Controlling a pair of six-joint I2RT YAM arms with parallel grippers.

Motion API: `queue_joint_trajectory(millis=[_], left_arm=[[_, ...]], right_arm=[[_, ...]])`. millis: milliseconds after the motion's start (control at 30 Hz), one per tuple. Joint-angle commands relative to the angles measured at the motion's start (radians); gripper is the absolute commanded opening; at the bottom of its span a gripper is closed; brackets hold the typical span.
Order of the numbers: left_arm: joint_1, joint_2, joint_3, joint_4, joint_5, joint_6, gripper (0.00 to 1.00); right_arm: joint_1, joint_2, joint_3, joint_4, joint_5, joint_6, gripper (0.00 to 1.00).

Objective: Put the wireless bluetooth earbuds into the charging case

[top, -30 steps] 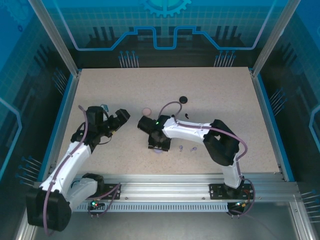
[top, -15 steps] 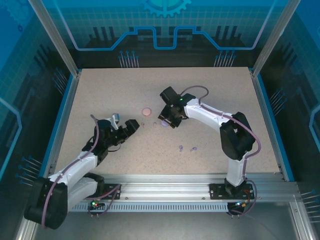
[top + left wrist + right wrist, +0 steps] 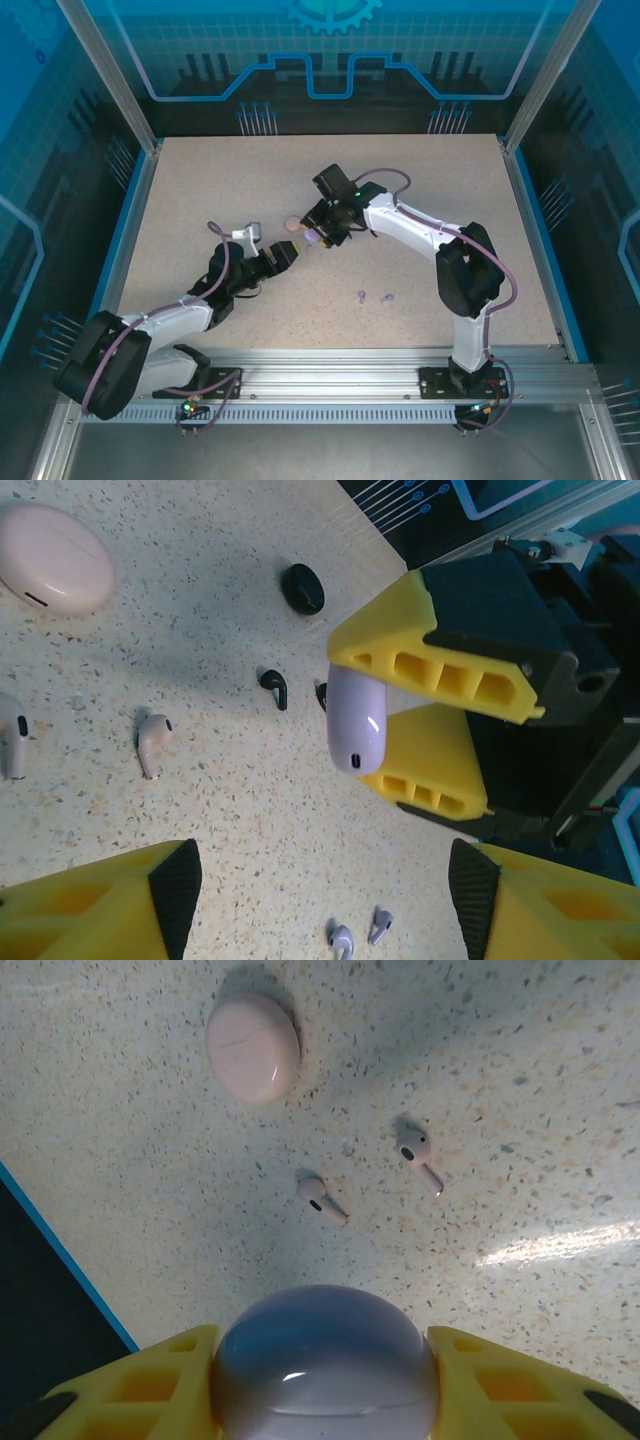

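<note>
While right tool (image 3: 358, 720) pinches lilac case (image 3: 322, 1375), pink earbuds (image 3: 322, 1198) lie ahead, untouched; left tool (image 3: 322, 885) spread.

lilac case (image 3: 325, 1375): lower part runs off the bottom edge of the right wrist shot, so no telling how far down it goes
second black earbud (image 3: 322, 693): mostly tucked behind the lilac case in the left wrist shot, just a dark sliver poking out
far-left pink earbud (image 3: 14, 742): clipped by the left edge
pink case (image 3: 50, 558): left side slightly shaved off by that same edge
left hand (image 3: 322, 890): fingers chopped by the bottom edge, only the tips peek in
lilac earbuds (image 3: 361, 295): tiny specks from above, honestly can't tell which way they lie
</note>
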Motion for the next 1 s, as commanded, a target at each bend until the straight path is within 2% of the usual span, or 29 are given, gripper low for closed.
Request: queue_joint_trajectory(millis=[0, 433, 967], left_arm=[[-0.019, 0.037, 0.025, 0.078, -0.033, 0.034, 0.68], [-0.038, 0.132, 0.087, 0.13, -0.065, 0.041, 0.61], [-0.044, 0.195, 0.12, 0.163, -0.071, 0.036, 0.36]], right_arm=[[0.025, 0.007, 0.035, 0.002, -0.022, 0.029, 0.43], [0.069, -0.006, 0.032, 0.007, -0.021, 0.039, 0.43], [0.074, -0.012, 0.013, 0.02, -0.026, 0.043, 0.43]])
